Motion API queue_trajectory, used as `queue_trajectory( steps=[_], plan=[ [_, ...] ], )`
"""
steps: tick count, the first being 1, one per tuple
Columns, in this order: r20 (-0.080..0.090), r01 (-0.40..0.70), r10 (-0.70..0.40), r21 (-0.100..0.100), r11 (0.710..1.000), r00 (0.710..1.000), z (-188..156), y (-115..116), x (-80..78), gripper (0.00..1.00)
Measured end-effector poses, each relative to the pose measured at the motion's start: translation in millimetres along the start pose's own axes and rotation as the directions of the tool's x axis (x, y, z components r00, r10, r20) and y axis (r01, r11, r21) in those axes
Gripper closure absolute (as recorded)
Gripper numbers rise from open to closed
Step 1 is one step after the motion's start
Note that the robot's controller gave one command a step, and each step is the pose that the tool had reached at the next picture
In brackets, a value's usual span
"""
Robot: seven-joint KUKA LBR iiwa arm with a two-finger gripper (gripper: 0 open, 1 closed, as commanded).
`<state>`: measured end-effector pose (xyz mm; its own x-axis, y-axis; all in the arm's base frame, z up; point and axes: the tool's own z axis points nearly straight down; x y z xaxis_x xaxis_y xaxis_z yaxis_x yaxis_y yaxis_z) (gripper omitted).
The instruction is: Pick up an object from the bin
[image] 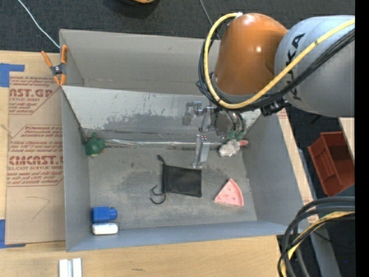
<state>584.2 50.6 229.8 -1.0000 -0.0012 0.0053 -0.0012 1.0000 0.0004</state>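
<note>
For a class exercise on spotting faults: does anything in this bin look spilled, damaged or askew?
Nothing stands out. The black pouch, pink wedge, green ball, blue block and white block lie loose on the scuffed bin floor, none visibly broken.

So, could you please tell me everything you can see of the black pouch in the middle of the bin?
The black pouch is a flat, roughly rectangular bag that looks soft and fabric-like. It lies flat and slightly skewed on the bin floor, near the middle. A thin black cord loops out from its lower left corner. The gripper stands at its upper right corner; whether it touches the pouch cannot be told. A pink wedge lies to its right, apart from it.
</note>
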Motion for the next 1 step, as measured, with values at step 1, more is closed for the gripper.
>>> queue_trajectory(
  steps=[1],
  plan=[
    [0.008,-0.001,0.001,-0.001,1.0,1.0,-5.0,-0.3,-1.0,0.0]
  ],
)
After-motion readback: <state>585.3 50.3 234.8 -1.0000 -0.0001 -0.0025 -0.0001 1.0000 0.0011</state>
